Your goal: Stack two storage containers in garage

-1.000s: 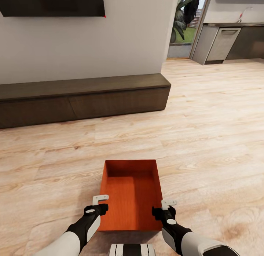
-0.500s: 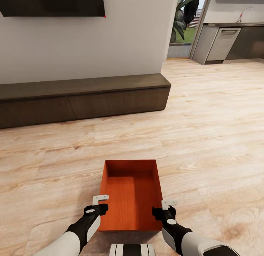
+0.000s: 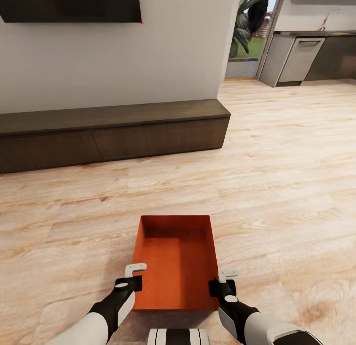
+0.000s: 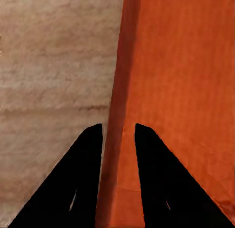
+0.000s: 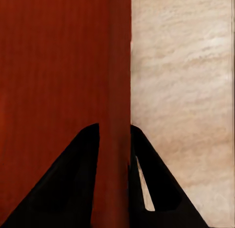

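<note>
Nearest you, the left gripper (image 3: 133, 277) and right gripper (image 3: 223, 280) each straddle a long side wall of the storage container (image 3: 175, 258), jaws narrowed onto the thin wall, one finger (image 4: 78, 189) outside and one inside. That two-sided pinch should keep it level for carrying. Beyond the container lies the wood floor (image 3: 277, 187), then the long dark low cabinet (image 3: 113, 132). No readable writing shows anywhere.
</note>
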### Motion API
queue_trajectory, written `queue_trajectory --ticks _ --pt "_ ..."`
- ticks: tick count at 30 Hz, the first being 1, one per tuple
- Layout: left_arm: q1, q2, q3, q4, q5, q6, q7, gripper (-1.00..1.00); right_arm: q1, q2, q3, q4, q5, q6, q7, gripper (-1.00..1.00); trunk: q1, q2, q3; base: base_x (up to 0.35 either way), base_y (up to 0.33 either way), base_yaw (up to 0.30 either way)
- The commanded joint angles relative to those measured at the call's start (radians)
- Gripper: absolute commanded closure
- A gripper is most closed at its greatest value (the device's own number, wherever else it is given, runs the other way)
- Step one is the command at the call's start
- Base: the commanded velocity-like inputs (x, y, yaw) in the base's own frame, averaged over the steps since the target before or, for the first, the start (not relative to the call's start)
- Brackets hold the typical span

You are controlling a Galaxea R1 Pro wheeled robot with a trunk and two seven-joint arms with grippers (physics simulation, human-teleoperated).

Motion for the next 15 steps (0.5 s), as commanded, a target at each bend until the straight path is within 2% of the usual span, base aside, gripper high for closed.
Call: queue_trajectory --ticks 1,13,15 --pt "0.0 0.0 0.002 -0.005 0.003 0.005 0.001 1.0 0.0 0.0 0.016 0.002 -0.009 -0.002 0.002 1.0 0.0 0.0 -0.001 0.0 0.0 0.0" --pt "0.0 -0.002 0.001 -0.008 0.003 0.006 0.002 1.0 0.0 0.0 0.016 0.002 -0.009 -0.002 0.003 1.0 0.0 0.0 -0.001 0.0 0.0 0.0" --pt "0.0 -0.002 0.001 -0.007 0.003 0.006 0.001 1.0 0.0 0.0 0.016 0.002 -0.009 -0.002 0.002 1.0 -0.008 0.014 0.006 0.0 0.0 0.0"
